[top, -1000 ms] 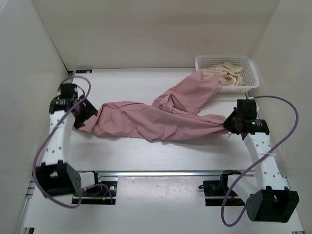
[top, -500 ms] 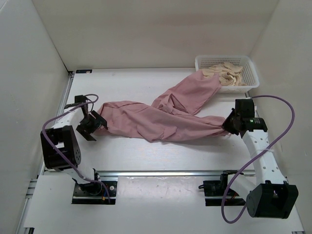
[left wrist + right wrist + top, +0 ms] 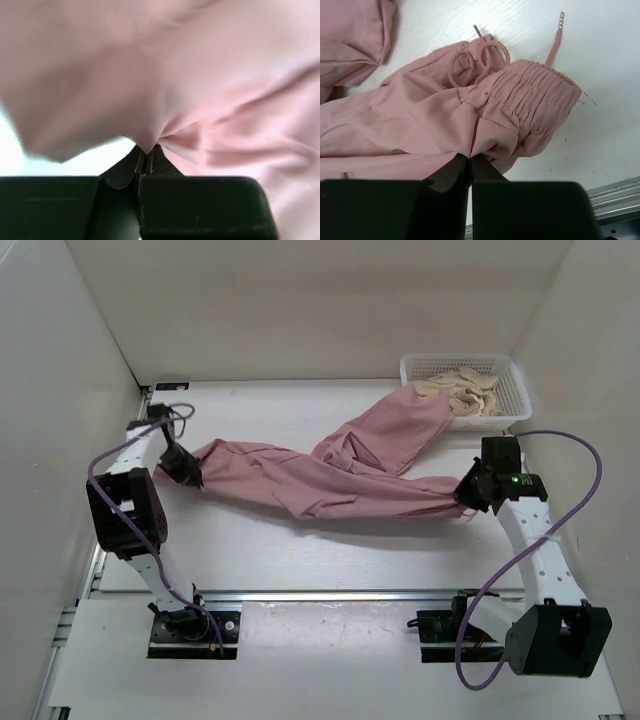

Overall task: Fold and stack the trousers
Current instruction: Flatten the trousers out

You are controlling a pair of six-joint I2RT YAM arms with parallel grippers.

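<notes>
**Both jaws clenched on the pink trousers, spread out beside the basket**

The dusty-pink trousers [image 3: 330,475] lie unfolded on the white worktop [image 3: 300,550], stretched in a long rumpled band that runs leftward from the white basket [image 3: 500,412]. One leg reaches up to the basket's near left corner, and its end rests against the rim there. The other leg extends to the side of the worktop farthest from the basket. The basket holds a heap of cream cloth pieces [image 3: 465,390].

The left arm [image 3: 135,455] reaches to the trouser end farthest from the basket. In the left wrist view, the left jaws are pressed together on a small pinch of the pink fabric [image 3: 225,100]. Creases fan out from the pinch, and the cloth fills nearly the whole view.

The right arm [image 3: 535,540] stands on the near side of the basket, just in front of it. In the right wrist view, the right jaws are clamped on a fold of the trousers [image 3: 420,115] just below the gathered elastic waistband [image 3: 535,85]. The waistband end hangs bunched above the worktop. A looped drawstring [image 3: 475,60] lies on top of it, and one cord tip trails out over the bare surface beside it.

Between the two grips the cloth is wrinkled, with one leg crossing over the other about midway between the far leg end and the basket.
</notes>
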